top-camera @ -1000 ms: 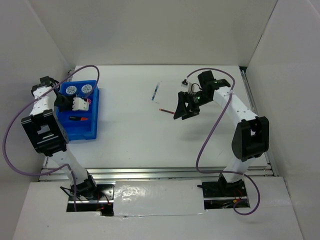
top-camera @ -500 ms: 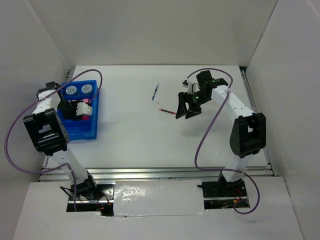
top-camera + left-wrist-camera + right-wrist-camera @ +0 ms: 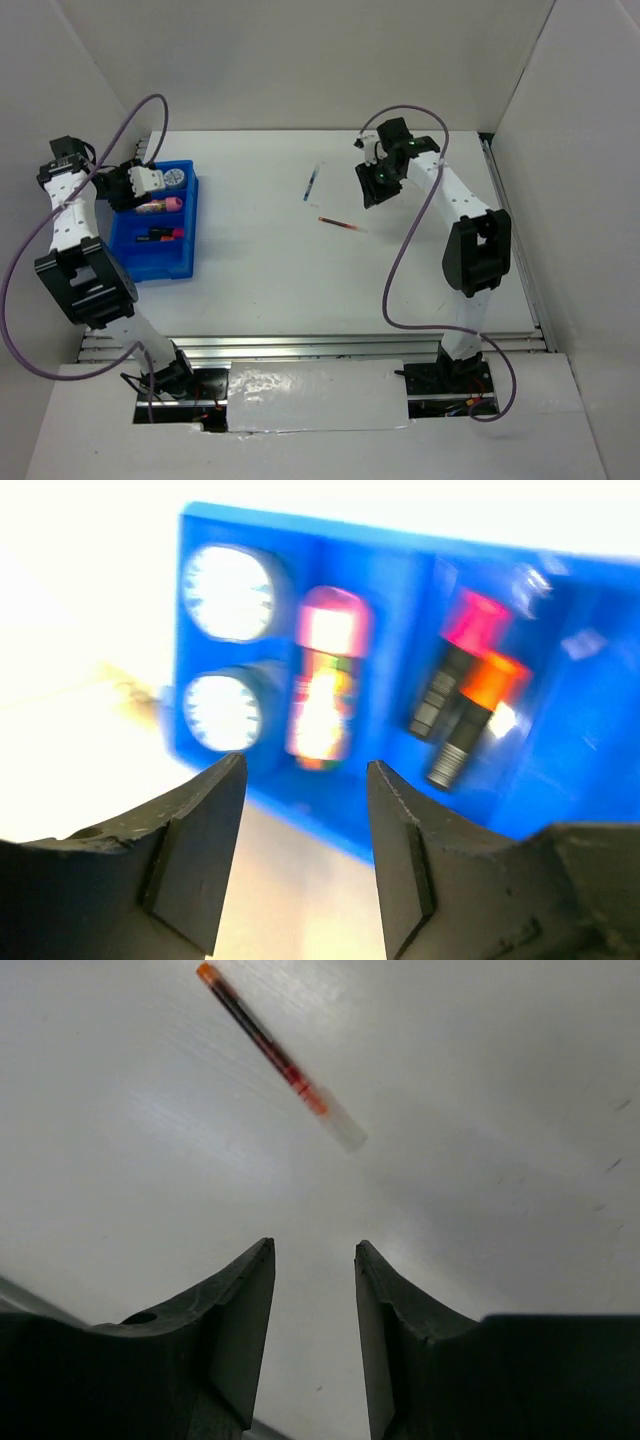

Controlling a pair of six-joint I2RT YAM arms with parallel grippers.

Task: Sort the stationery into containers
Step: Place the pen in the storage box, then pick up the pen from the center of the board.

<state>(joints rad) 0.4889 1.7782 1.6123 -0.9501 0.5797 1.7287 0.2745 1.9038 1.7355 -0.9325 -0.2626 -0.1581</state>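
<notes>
Thin red pen (image 3: 275, 1052) is lying slantwise on white surface (image 3: 260, 260), clear end rightward; left claw (image 3: 305, 765) and right claw (image 3: 312, 1250) are gaping empty.

My white table (image 3: 260, 285) carries the blue tray (image 3: 155, 262) at left; a blue pen (image 3: 312, 184) and red pen (image 3: 342, 224) lie near each other mid-table.

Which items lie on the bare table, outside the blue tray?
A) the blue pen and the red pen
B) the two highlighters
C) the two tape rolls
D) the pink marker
A: the blue pen and the red pen lie on the white table, while the tape rolls, pink marker and highlighters sit in the blue tray.
</notes>
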